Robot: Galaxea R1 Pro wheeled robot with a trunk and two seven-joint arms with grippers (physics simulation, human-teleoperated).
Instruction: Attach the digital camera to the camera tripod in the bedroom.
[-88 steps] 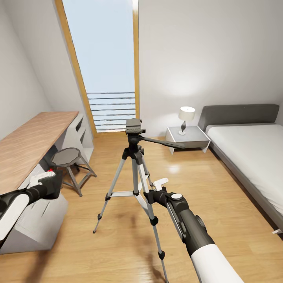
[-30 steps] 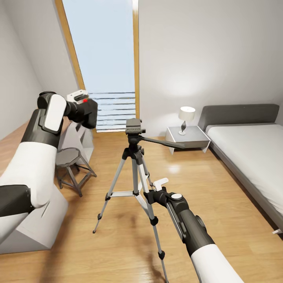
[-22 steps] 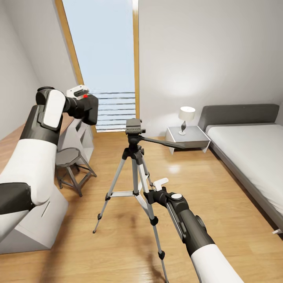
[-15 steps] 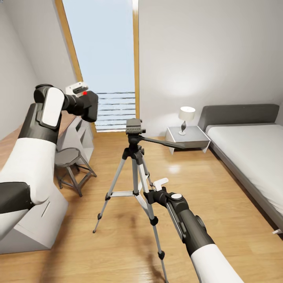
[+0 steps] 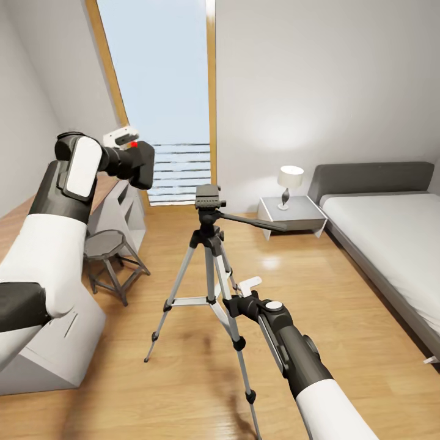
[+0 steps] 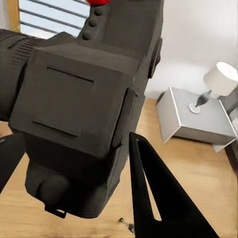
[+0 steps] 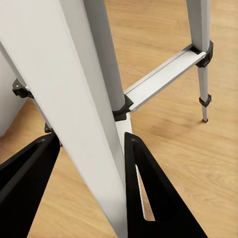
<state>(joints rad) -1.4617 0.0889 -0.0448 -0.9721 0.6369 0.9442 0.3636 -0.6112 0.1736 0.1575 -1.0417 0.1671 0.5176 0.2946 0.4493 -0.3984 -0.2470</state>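
Black digital camera upright, raised.

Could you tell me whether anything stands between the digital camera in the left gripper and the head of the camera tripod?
Nothing visible does. The left gripper holds the digital camera up and left of the camera tripod; open air lies between it and the bare mounting plate. The right gripper clasps a leg lower down.

camera: black, red button on top
tripod: silver legs, black joints, feet and head
floor: light wood planks
bed: grey frame, white mattress
lamp: white shade
nightstand: pale grey
stool: grey
desk: wood top, white base
window frame: wood
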